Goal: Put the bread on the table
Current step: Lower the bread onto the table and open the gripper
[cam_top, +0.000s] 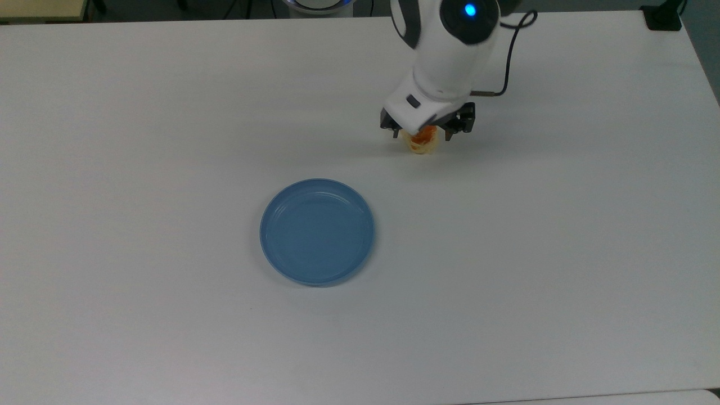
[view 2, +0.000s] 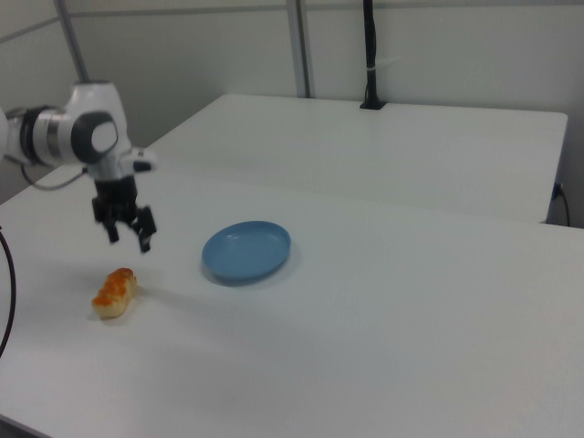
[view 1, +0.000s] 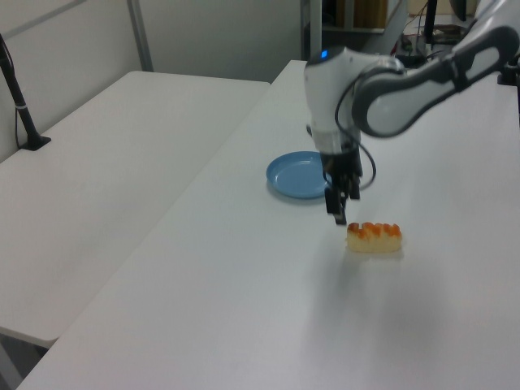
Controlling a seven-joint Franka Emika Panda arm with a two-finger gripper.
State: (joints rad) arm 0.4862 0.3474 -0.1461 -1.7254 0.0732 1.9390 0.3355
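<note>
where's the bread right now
The bread lies on the white table, below the open gripper and off the right view's left of the blue plate, apart from both.

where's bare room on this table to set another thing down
Nearly all of the table is bare: everything around the blue plate, on every side. The one crowded spot is where the bread lies under the gripper.

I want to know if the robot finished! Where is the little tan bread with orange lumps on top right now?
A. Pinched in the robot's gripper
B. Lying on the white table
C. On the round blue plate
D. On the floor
B. The little tan bread with orange lumps lies on the white table, apart from the round blue plate, with the open gripper raised above it.
</note>
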